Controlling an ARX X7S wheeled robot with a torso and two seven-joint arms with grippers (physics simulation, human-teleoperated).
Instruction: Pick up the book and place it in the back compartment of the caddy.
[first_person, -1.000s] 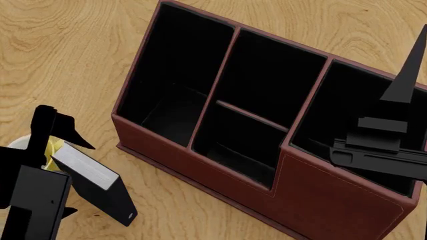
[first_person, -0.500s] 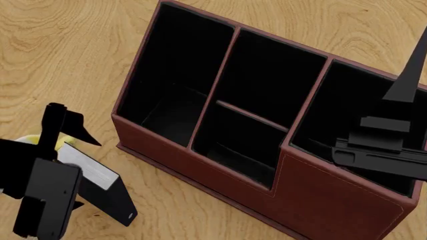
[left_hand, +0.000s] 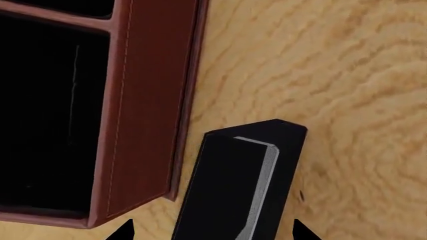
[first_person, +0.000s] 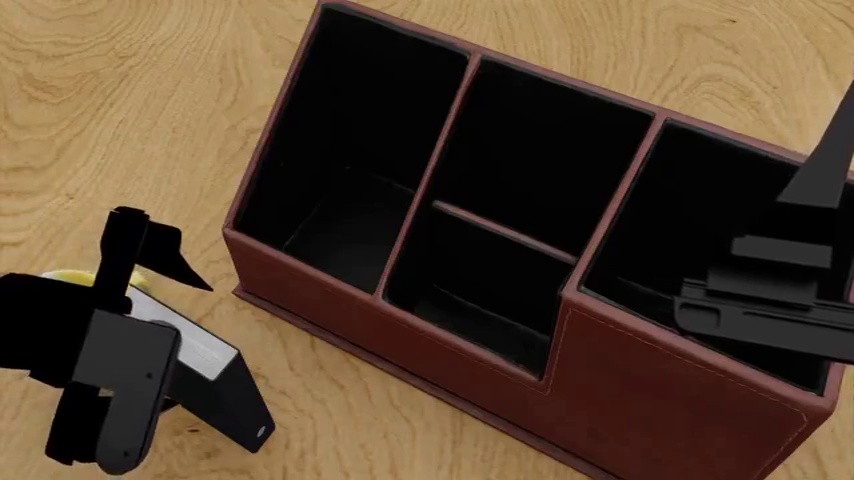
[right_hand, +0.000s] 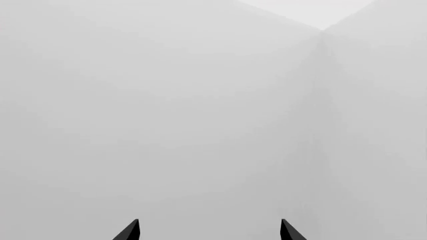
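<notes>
The left gripper (left_hand: 210, 231) hangs spread over the book (left_hand: 240, 185), 1 fingertip on either side. The book lies on the wooden table (first_person: 120, 90) just beside the caddy (first_person: 641, 400), at its low-walled end. The right gripper (right_hand: 209, 231), fingers parted, faces only pale blank surfaces.

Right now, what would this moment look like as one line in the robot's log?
phase: reaching for book | left fingers: open, straddling book | book: on table, beside caddy | right arm: idle

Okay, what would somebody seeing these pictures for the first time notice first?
The big reddish-brown caddy fills the middle of the head view, its black-lined cells all empty. At lower left the left gripper is over the black book, its open fingertips either side of it in the wrist view.
</notes>
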